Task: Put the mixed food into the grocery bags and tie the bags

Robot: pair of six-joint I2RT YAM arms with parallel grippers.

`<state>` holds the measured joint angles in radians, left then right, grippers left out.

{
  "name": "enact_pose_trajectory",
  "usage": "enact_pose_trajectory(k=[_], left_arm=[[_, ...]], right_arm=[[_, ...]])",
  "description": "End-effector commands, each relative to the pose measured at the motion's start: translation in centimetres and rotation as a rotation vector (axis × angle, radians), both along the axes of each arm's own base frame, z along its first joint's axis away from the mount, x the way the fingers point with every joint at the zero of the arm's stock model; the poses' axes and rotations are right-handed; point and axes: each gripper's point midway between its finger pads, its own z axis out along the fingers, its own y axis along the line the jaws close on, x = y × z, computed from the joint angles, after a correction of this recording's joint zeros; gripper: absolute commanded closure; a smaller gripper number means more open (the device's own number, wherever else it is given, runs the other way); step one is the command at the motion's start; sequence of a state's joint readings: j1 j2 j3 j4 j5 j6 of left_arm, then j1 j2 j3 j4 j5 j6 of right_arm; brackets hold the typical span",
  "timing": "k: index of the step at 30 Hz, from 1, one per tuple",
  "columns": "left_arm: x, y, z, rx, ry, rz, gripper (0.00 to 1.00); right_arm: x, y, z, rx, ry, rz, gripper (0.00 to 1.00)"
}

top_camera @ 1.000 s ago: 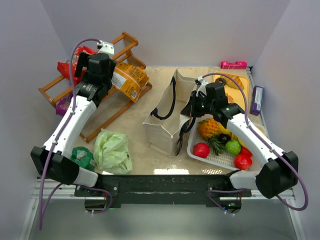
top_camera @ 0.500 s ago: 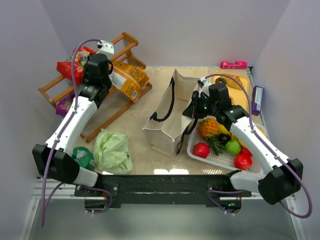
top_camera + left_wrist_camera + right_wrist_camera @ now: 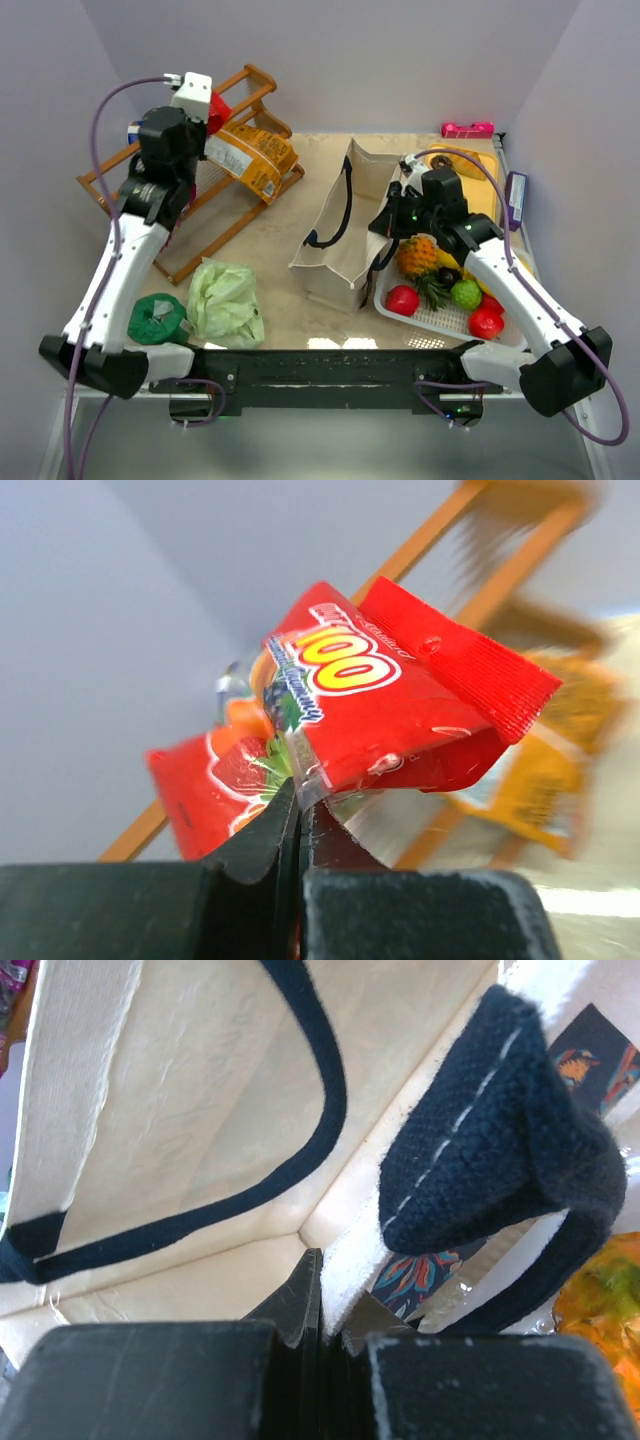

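My left gripper (image 3: 298, 790) is shut on the edge seam of a shiny red snack packet (image 3: 400, 710), which hangs clear of the rack; from above the left gripper (image 3: 197, 103) is at the back left with the red packet (image 3: 218, 106) showing beside it. An orange-yellow packet (image 3: 250, 160) lies on the wooden rack (image 3: 210, 225). The beige canvas tote (image 3: 330, 240) stands open mid-table. My right gripper (image 3: 325, 1272) is shut on the tote's rim (image 3: 355, 1245), next to a dark strap (image 3: 500, 1150). The pale green plastic bag (image 3: 225, 300) lies crumpled at front left.
A white mesh basket (image 3: 440, 318) with a pineapple (image 3: 418, 255) and toy fruit sits right of the tote. A dark green bundle (image 3: 157, 318) lies by the left arm's base. A yellow tray (image 3: 482, 170), a purple box (image 3: 515, 200) and a pink item (image 3: 467, 129) are at the back right.
The left gripper closed on the red packet and lifted it up off the rack. The right gripper kept hold of the tote rim, shifting slightly right.
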<state>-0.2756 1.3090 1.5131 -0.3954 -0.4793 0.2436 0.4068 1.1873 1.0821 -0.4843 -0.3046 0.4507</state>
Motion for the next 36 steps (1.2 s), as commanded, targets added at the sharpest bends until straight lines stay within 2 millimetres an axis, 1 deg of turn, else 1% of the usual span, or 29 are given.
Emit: enact_pose_trajectory(k=[1,2,3,4,5,6,7,8,9,10,11,13,14,15,16,17,18,19,21,22,24,25,27,28,30,31,33,35,36], left_arm=[[-7.5,-9.6,12.9,-0.406,-0.289,-0.582,1.00],[-8.2,-10.9,13.7,-0.446,-0.282,-0.653,1.00],[-8.9,-12.5,13.8,-0.483,-0.260,-0.729,1.00],[-9.8,-14.5,13.8,-0.544,-0.220,-0.823,1.00],[-9.7,-15.8,13.7,-0.569,-0.200,-0.857,1.00],[-11.0,-18.5,13.5,-0.593,-0.172,-0.933,1.00],[-11.3,-19.9,13.3,-0.613,-0.157,-0.951,1.00],[-11.3,-22.0,12.4,-0.635,-0.122,-0.996,1.00],[-12.9,-24.8,11.9,-0.667,-0.083,-1.078,1.00],[-13.7,-26.7,11.2,-0.707,-0.045,-1.128,1.00],[-14.5,-29.6,9.9,-0.718,0.004,-1.192,1.00],[-14.7,-31.5,8.7,-0.738,0.058,-1.204,1.00],[-14.5,-32.5,7.6,-0.746,0.092,-1.203,1.00],[-14.3,-32.7,7.0,-0.758,0.105,-1.193,1.00],[-14.0,-32.7,7.5,-0.795,0.083,-1.180,1.00],[-14.0,-32.6,6.4,-0.809,0.096,-1.166,1.00],[-13.8,-32.4,6.2,-0.825,0.084,-1.144,1.00],[-13.7,-32.5,5.4,-0.850,0.088,-1.133,1.00],[-13.5,-31.9,5.1,-0.868,0.073,-1.098,1.00],[-13.2,-31.8,4.0,-0.868,0.089,-1.074,1.00],[-13.0,-31.3,3.3,-0.870,0.089,-1.036,1.00],[-12.9,-31.3,2.1,-0.875,0.113,-1.025,1.00],[-12.5,-31.0,1.0,-0.871,0.126,-0.982,1.00],[-12.1,-30.7,-0.3,-0.854,0.143,-0.945,1.00],[-11.1,-29.4,-1.1,-0.825,0.115,-0.865,1.00],[-11.0,-29.1,-2.1,-0.797,0.122,-0.847,1.00],[-11.0,-29.3,-3.1,-0.776,0.149,-0.850,1.00],[-11.2,-30.4,-4.8,-0.754,0.214,-0.882,1.00],[-11.8,-31.1,-5.3,-0.749,0.248,-0.923,1.00]], right_arm=[[0.8,0.0,1.4,0.002,-0.064,-0.006,1.00],[0.9,-0.1,1.7,0.000,-0.067,-0.012,1.00],[0.9,-0.1,1.8,-0.001,-0.070,-0.014,1.00],[0.9,-0.2,1.8,-0.005,-0.072,-0.017,1.00],[1.0,-0.4,2.0,-0.008,-0.079,-0.026,1.00],[1.0,-0.4,2.0,-0.010,-0.080,-0.030,1.00],[1.1,-0.5,2.1,-0.010,-0.084,-0.033,1.00],[1.1,-0.5,2.1,-0.010,-0.084,-0.033,1.00],[1.2,-0.5,2.0,-0.014,-0.080,-0.036,1.00],[1.2,-0.6,1.9,-0.019,-0.076,-0.037,1.00],[1.2,-0.7,1.9,-0.022,-0.076,-0.042,1.00],[1.2,-0.8,2.0,-0.024,-0.080,-0.050,1.00],[1.1,-0.8,2.0,-0.024,-0.080,-0.049,1.00],[0.9,-0.8,2.2,-0.016,-0.084,-0.046,1.00],[0.8,-0.8,2.2,-0.013,-0.081,-0.048,1.00],[0.7,-0.9,2.1,-0.011,-0.080,-0.049,1.00],[0.6,-0.9,2.4,-0.006,-0.087,-0.049,1.00],[0.6,-0.9,2.4,-0.006,-0.087,-0.050,1.00],[0.4,-1.0,2.7,-0.003,-0.090,-0.052,1.00],[0.3,-1.0,2.9,0.000,-0.095,-0.050,1.00],[0.2,-1.0,3.0,0.004,-0.096,-0.053,1.00],[0.1,-1.0,3.2,0.007,-0.102,-0.051,1.00],[0.1,-1.1,3.2,0.010,-0.100,-0.055,1.00],[0.1,-1.1,3.2,0.010,-0.098,-0.056,1.00],[-0.1,-1.0,3.3,0.014,-0.098,-0.051,1.00],[-0.1,-0.9,3.3,0.017,-0.098,-0.048,1.00],[-0.1,-0.9,3.4,0.020,-0.100,-0.046,1.00],[-0.1,-0.9,3.4,0.020,-0.100,-0.047,1.00],[-0.1,-0.9,3.3,0.017,-0.098,-0.048,1.00]])
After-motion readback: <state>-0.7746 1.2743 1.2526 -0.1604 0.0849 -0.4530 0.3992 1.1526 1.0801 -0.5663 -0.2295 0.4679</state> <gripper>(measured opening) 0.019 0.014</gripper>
